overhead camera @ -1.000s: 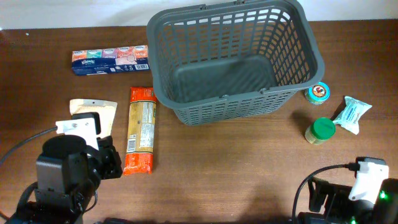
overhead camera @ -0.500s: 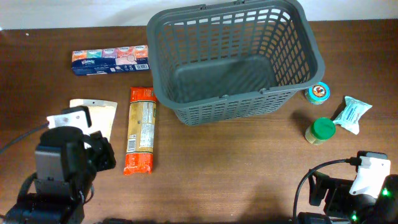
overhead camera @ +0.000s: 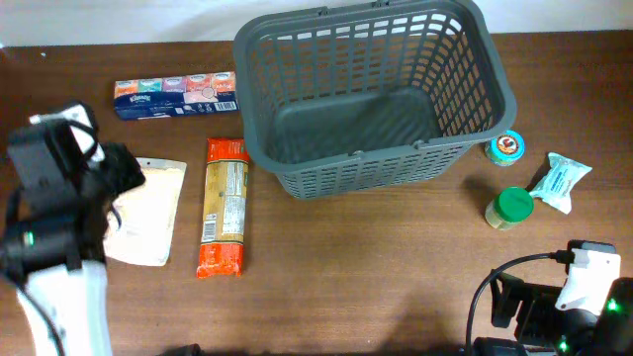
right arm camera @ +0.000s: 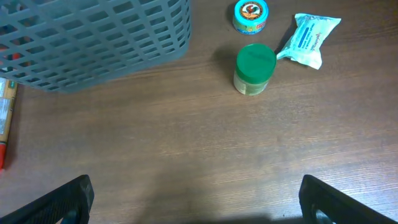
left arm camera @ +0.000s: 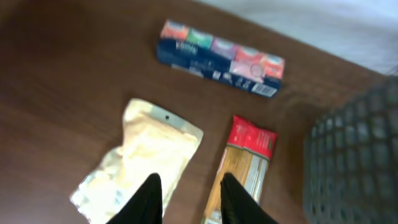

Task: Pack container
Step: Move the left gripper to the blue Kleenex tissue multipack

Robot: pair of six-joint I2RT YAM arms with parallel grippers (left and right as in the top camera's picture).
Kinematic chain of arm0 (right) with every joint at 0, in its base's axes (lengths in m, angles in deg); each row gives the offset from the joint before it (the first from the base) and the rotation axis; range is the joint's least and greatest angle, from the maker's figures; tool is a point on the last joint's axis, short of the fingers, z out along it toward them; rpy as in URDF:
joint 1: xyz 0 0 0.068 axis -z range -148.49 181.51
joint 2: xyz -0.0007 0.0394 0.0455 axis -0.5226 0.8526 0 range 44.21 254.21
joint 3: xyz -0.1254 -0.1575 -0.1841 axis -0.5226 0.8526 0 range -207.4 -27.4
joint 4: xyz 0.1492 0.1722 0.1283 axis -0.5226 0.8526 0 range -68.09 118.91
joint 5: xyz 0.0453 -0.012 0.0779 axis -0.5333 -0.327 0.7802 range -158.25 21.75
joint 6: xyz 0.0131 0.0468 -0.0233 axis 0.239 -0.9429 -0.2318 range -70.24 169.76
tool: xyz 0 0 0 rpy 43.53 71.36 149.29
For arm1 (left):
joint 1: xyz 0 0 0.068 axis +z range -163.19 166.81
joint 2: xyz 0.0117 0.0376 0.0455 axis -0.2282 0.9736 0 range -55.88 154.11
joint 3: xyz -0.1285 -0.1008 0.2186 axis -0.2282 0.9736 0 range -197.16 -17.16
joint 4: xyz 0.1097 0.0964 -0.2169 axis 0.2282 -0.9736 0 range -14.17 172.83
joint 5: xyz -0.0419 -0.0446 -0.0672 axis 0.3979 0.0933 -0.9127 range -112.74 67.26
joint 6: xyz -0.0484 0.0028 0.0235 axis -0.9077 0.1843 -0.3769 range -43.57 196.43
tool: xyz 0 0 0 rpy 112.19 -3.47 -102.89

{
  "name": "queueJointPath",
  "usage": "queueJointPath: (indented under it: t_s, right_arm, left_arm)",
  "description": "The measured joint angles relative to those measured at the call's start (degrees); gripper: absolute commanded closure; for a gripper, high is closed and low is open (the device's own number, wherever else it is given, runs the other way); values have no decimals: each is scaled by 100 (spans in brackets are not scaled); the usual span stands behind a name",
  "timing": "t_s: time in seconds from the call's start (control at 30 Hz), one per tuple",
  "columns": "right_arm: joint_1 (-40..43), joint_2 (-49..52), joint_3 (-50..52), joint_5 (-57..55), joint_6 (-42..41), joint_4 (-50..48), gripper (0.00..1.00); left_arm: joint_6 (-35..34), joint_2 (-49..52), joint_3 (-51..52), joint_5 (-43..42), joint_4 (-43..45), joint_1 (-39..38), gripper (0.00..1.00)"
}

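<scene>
Brown worktop (overhead camera: 376, 267): the container (overhead camera: 376, 173) sits empty at its far edge. My left pincer (left arm camera: 189, 182) hangs slightly parted, holding nothing, over the pouch (left arm camera: 143, 158), probably lining up; right pincer (right arm camera: 194, 186) gapes, idle.

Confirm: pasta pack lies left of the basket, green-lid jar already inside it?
No. The jar stands on the table to the right of the basket; overhead shows the basket empty. The pasta pack does lie left of it.
</scene>
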Motion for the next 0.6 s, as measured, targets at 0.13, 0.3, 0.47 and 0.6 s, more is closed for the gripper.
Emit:
queueJointPath:
  t_s: [0.13, 0.3, 0.47, 0.6]
  right_arm:
    - [0, -2, -2, 2, -2, 0, 1]
    - [0, -2, 0, 7, -2, 0, 1]
    - [0, 0, 0, 9, -2, 0, 1]
    - [0, 0, 0, 20, 0, 0, 1]
  left_arm:
    - [-485, 745, 0, -254, 326, 74, 67]
    - [-1119, 1440, -26, -168, 588, -87, 61]
    - [-1558, 2232, -610, 153, 603, -356, 50]
    - [-1893, 2916, -1491, 433, 579, -546, 48]
